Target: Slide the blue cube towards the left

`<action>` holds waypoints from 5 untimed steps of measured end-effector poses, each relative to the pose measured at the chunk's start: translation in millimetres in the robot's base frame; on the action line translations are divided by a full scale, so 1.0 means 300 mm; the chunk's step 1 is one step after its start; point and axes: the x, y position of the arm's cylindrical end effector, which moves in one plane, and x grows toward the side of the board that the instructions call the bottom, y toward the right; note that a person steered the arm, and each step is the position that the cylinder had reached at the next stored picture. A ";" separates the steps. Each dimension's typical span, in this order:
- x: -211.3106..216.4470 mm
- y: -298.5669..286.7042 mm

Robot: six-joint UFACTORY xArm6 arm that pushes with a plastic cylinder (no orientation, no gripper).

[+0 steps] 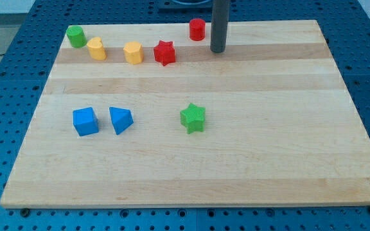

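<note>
No claw here; my tip [218, 50] is sitting beside the red cylinder [197, 29], well apart from the blue cube [85, 121], touching nothing.

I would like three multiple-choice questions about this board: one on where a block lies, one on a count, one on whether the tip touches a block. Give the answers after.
1. Which block lies directly to the view's right of the blue cube?
A. the green star
B. the blue triangular block
C. the red cylinder

2. How many yellow blocks are on the board?
A. one
B. two
C. three

3. How does my tip stand to the blocks?
A. pressed on the blue cube
B. pressed on the green star
C. touching none

Answers:
1 B: the blue triangular block sits just beside the cube.
2 B: the yellow blocks both lie in the top row.
3 C: a gap shows between the tip and the red cylinder, the nearest block.
</note>
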 end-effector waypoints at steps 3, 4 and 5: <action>0.097 -0.253; 0.193 -0.386; 0.256 -0.564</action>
